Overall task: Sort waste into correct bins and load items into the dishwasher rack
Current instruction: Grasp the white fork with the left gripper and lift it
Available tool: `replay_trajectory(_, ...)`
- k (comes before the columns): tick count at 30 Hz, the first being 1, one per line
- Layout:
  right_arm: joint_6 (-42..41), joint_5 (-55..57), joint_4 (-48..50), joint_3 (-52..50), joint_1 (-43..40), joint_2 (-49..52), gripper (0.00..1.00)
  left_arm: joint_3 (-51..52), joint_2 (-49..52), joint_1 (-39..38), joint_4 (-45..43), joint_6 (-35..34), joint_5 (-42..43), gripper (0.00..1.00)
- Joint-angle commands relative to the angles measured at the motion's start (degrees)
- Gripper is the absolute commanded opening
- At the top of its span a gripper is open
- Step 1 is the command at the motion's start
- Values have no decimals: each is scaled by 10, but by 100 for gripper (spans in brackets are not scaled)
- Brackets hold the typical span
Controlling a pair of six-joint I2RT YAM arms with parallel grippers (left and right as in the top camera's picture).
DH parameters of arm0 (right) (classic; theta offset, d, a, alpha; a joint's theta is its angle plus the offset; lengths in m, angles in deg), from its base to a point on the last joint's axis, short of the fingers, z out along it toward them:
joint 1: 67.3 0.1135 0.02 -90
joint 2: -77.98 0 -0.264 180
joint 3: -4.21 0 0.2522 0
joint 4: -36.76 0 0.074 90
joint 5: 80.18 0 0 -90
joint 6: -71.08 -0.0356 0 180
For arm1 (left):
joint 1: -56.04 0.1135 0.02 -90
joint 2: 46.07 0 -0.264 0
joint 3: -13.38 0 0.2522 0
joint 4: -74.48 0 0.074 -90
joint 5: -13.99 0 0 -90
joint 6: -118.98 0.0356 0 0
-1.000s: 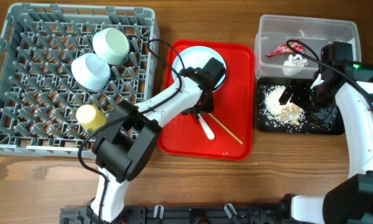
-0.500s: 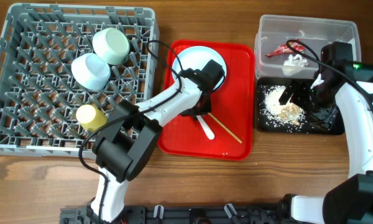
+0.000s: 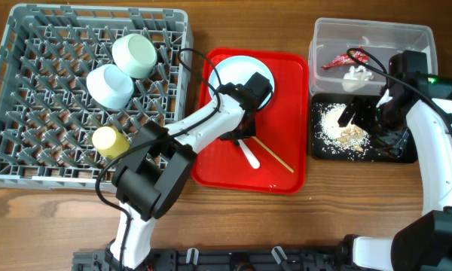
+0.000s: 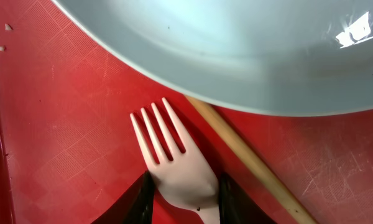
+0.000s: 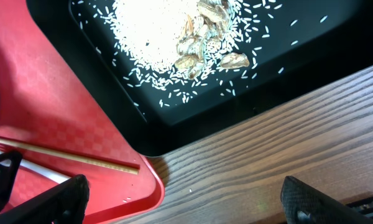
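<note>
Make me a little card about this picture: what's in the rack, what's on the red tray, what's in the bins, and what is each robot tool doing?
Rack: green bowl, blue bowl, yellow cup
Red tray: white plate, white fork, chopstick
Clear tub: red wrapper, white tissue
Black tray: rice scraps
Left tool: fingers pinch the white fork just below its prongs, beside the chopstick
Right tool: wide open, holding nothing, above the black tray
</note>
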Motion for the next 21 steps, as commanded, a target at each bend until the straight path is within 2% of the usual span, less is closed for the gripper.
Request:
replay_trajectory(1, 3, 2, -1, 11, -1, -10, 100, 14, 15, 0, 3, -1, -12, 33)
replay_trajectory(21, 3, 2, -1, 11, -1, -10, 100, 14, 15, 2, -9, -1, -12, 36)
